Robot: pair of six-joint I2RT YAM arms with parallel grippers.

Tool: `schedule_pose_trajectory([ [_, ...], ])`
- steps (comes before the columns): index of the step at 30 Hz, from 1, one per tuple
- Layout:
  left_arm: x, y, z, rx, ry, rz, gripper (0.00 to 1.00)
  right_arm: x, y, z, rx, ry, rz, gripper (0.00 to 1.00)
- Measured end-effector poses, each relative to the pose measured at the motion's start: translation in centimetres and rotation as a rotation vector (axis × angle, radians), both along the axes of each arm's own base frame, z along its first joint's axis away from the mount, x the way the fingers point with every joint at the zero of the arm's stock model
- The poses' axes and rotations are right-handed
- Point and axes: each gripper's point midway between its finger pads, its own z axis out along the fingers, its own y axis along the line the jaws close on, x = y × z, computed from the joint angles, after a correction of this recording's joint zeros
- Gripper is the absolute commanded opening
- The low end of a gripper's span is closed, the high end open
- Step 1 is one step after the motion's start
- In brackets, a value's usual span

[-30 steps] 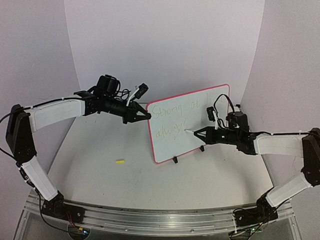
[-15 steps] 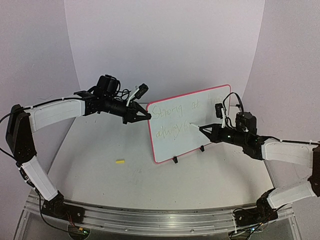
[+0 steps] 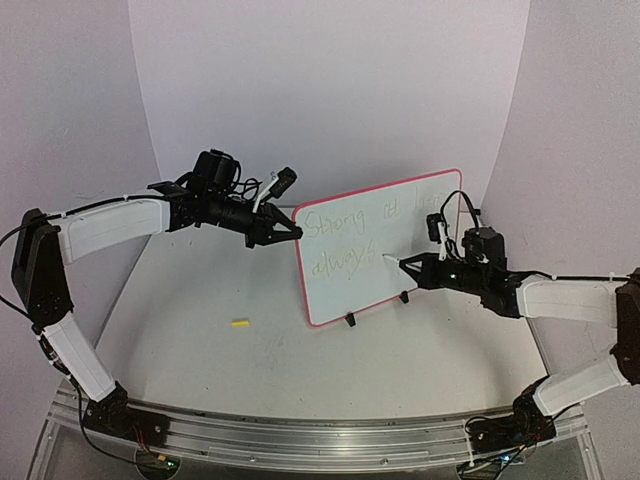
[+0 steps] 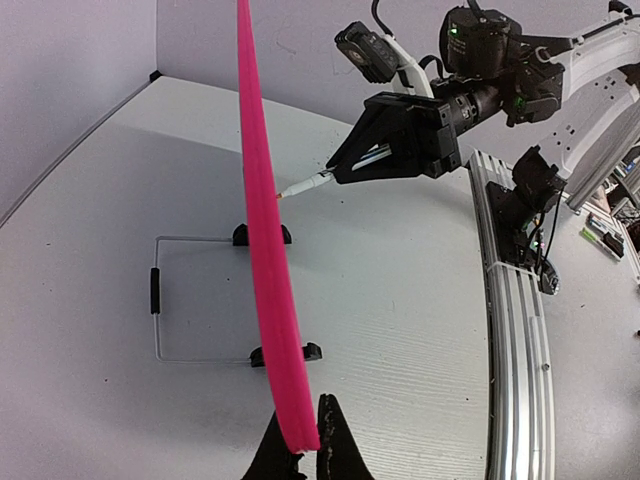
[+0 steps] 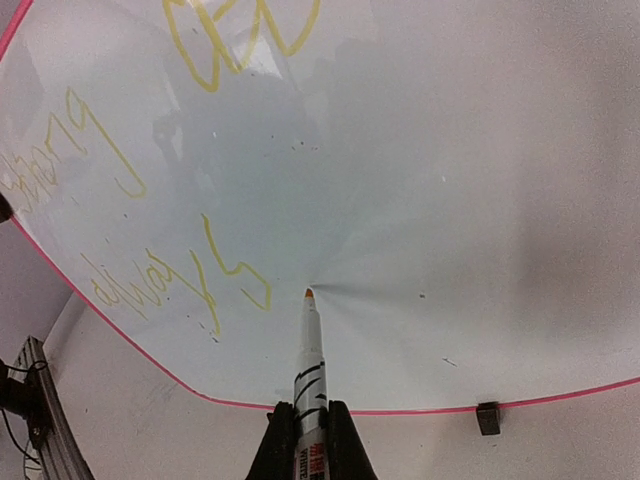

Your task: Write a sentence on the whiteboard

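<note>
The whiteboard (image 3: 385, 235) with a pink-red rim stands upright on small black feet at the table's middle. The sentence (image 3: 345, 240) is yellow-green cursive in two lines on its face, and it also shows in the right wrist view (image 5: 215, 265). My left gripper (image 3: 290, 231) is shut on the whiteboard's left upper corner; the left wrist view shows its fingertips (image 4: 335, 445) pinching the pink rim (image 4: 270, 300). My right gripper (image 3: 418, 271) is shut on a white marker (image 5: 312, 365). The marker's orange tip (image 5: 308, 294) rests at the board just right of the last written letter.
A small yellow marker cap (image 3: 240, 323) lies on the table left of the board. White walls close in the table at the back and sides. A metal rail (image 3: 300, 435) runs along the near edge.
My right gripper moved slightly right along the board with the marker. The last letter of the second line now looks finished. The left arm has not moved.
</note>
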Motion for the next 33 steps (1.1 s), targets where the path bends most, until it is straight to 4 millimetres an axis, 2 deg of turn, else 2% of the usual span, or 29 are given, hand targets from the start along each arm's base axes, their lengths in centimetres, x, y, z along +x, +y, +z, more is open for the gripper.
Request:
schedule_pose_trajectory([
  [28,0.0,0.0,0.0,0.001,0.000,0.002,0.00,0.3,0.1,-0.2,-0.017,0.003,0.003,0.00],
  [30,0.0,0.0,0.0,0.000,0.000,0.000,0.00,0.1,0.2,0.3,-0.012,-0.006,0.013,0.00],
  [33,0.0,0.0,0.0,0.000,-0.001,0.000,0.04,-0.7,0.2,2.5,0.014,-0.053,0.038,0.00],
])
